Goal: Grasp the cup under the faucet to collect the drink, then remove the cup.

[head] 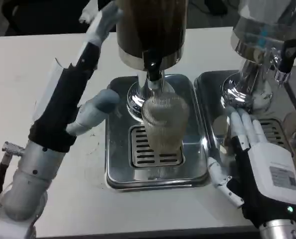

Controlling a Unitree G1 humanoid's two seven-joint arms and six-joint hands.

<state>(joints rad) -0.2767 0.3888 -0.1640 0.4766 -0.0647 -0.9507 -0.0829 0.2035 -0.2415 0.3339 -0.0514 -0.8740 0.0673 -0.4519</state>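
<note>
While the cup (163, 127) stands upright on the slotted grate of a shiny metal tray (119, 172), it sits right under the black tap (152, 63) of a drink machine (150, 30) filled with something dark. No hand touches the cup. Up past the tray's left side reaches the left hand (90, 45), high by the machine's round body; its fingers look stretched out and a bit apart, though the tips are blurry up there, so it is hard to say if they touch the machine. Its thumb sticks out toward the tray near the cup's left side and stays apart from it. On the other side, the right hand (257, 164) hovers low, between this tray and a second tray (210, 94), with its fingers straight, a little apart, and holding nothing. Its fingertips point at the shiny foot of a second machine (265, 30) with a clear body. All of it sits on a white table (18, 84).
</note>
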